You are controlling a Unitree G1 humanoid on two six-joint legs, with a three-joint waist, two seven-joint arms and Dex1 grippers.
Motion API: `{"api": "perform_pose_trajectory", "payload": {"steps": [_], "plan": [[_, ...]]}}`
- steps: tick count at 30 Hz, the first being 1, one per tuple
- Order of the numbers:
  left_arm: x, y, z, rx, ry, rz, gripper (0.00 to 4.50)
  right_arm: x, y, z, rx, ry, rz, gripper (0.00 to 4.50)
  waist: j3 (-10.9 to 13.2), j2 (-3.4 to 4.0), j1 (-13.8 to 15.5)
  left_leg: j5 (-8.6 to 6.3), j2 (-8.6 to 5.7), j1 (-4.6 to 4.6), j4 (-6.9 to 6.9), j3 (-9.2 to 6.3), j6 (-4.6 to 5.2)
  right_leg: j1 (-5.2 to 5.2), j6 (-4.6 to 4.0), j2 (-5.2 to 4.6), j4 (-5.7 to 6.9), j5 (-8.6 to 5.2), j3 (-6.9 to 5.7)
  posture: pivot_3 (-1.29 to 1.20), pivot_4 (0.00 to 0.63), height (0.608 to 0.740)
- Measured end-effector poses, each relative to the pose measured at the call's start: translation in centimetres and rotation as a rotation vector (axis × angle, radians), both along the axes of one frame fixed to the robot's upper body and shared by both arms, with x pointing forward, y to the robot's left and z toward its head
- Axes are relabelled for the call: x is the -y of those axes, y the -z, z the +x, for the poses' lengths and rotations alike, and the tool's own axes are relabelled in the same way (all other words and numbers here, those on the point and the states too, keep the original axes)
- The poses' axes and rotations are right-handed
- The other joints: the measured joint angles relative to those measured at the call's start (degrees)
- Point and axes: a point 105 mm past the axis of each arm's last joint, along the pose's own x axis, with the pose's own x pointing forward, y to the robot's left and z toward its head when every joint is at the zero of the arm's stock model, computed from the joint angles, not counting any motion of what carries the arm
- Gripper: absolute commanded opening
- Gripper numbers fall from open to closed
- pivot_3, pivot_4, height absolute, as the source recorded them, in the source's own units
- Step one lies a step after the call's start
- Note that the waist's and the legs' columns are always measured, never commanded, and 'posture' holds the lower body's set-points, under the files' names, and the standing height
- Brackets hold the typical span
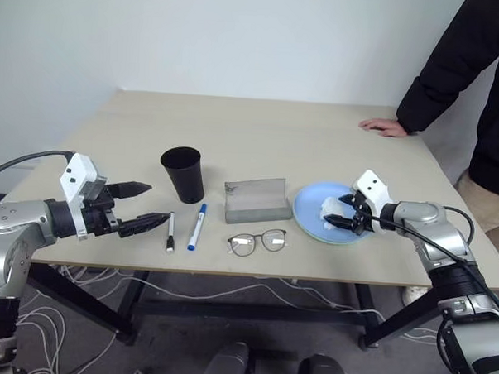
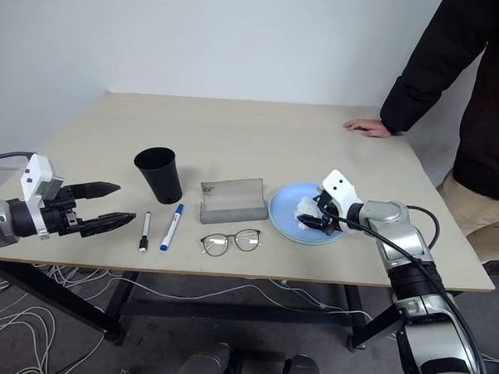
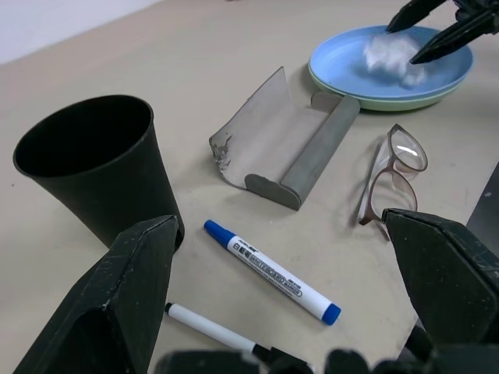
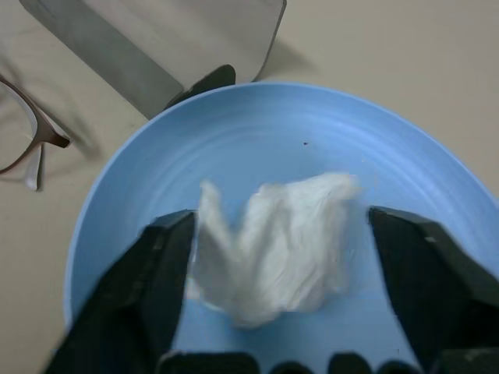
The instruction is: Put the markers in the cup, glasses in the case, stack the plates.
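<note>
My left gripper [image 1: 141, 209] hovers open at the table's left edge, pointing at the black cup [image 1: 182, 174]. Two markers lie side by side in front of the cup: one with a black cap [image 1: 170, 232], one with blue ends [image 1: 197, 226]. The grey case [image 1: 255, 200] lies open, and the glasses [image 1: 257, 241] rest in front of it on the table. A light blue plate [image 4: 257, 132] sits on a mint green plate [image 3: 374, 99]. A crumpled white tissue [image 4: 273, 249] lies on the blue plate, between the spread fingers of my open right gripper [image 1: 344, 212].
A person in a black sleeve stands at the far right, one hand [image 1: 383, 126] resting on the table's far corner. The table's front edge runs just in front of the glasses and markers. Cables lie on the floor under the table.
</note>
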Motion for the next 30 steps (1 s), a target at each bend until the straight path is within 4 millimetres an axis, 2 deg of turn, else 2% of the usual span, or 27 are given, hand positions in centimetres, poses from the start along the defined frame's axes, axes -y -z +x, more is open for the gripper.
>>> {"api": "perform_pose_trajectory", "payload": {"steps": [4, 8, 11, 13, 15, 17, 22, 26, 30], "plan": [[1.2, -0.7, 1.1, 0.032, 0.031, 0.015, 4.5, 1.0, -1.1, -0.1, 0.022, 0.006, -0.014, 4.48, 0.0, 0.0, 0.1, 0.0, -0.03, 0.0, 0.02, 0.02, 0.0, 0.03, 0.0, -0.02, -0.01, 0.0, -0.01, 0.0, 0.0, 0.701], [3.0, -0.4, 1.8, 0.035, 0.086, 0.018, 4.5, 2.0, -3.9, -0.7, 0.069, -0.017, 0.017, 4.48, 0.0, 0.0, 0.0, 0.0, -0.01, 0.0, 0.05, 0.01, 0.0, 0.03, 0.01, -0.01, -0.03, 0.0, -0.01, 0.0, 0.0, 0.701], [5.0, 0.3, 2.2, 0.024, 0.146, 0.035, 4.5, 2.9, -6.1, -2.3, 0.092, -0.073, 0.034, 4.48, 0.0, -0.01, 0.3, 0.0, -0.01, -0.01, 0.06, -0.01, 0.0, 0.11, 0.02, -0.06, -0.13, -0.01, -0.1, 0.0, 0.0, 0.701], [7.3, 1.2, 2.4, 0.021, 0.221, 0.061, 4.5, 3.9, -7.0, -4.3, 0.081, -0.13, 0.016, 4.48, 0.0, -0.02, 1.1, -0.01, -0.01, -0.01, 0.12, 0.0, 0.02, 0.21, 0.03, -0.08, -0.25, -0.01, -0.14, 0.0, 0.0, 0.701], [9.2, 2.1, 2.6, 0.015, 0.274, 0.077, 4.5, 3.9, -7.7, -5.2, 0.08, -0.159, 0.021, 4.48, 0.0, -0.08, 1.1, -0.01, 0.03, -0.01, 0.18, 0.04, 0.03, 0.22, 0.1, -0.09, -0.25, 0.04, -0.13, 0.0, 0.0, 0.701], [10.7, 2.6, 2.9, 0.02, 0.324, 0.114, 4.5, 4.1, -7.7, -5.9, 0.072, -0.164, 0.026, 4.48, 0.0, -0.12, 1.1, -0.01, 0.13, -0.01, 0.22, 0.09, 0.02, 0.23, 0.16, -0.11, -0.25, 0.1, -0.21, 0.0, 0.0, 0.701], [12.7, 3.0, 3.5, 0.005, 0.437, 0.201, 4.5, 4.4, -6.9, -7.1, 0.031, -0.157, 0.03, 4.48, 0.0, -0.09, 1.1, -0.01, 0.28, -0.05, 0.38, 0.17, 0.02, 0.22, 0.14, -0.12, -0.25, 0.2, -0.35, 0.0, 0.0, 0.701], [13.8, 3.3, 3.9, -0.028, 0.515, 0.264, 4.5, 4.1, -6.9, -7.6, 0.033, -0.162, 0.029, 4.48, 0.0, -0.08, 1.1, -0.03, 0.36, -0.53, 0.8, 0.06, 0.06, 0.05, 0.18, -0.08, -0.26, 0.24, -0.51, 0.0, 0.0, 0.701], [14.8, 4.2, 4.9, -0.06, 0.544, 0.326, 4.5, 4.1, -6.7, -7.8, 0.028, -0.152, 0.031, 4.48, 0.0, -0.08, 1.4, -0.1, 0.35, -0.62, 0.94, 0.03, 0.16, 0.11, 0.37, -0.08, -0.47, 0.53, -0.53, 0.0, 0.0, 0.701]]}}
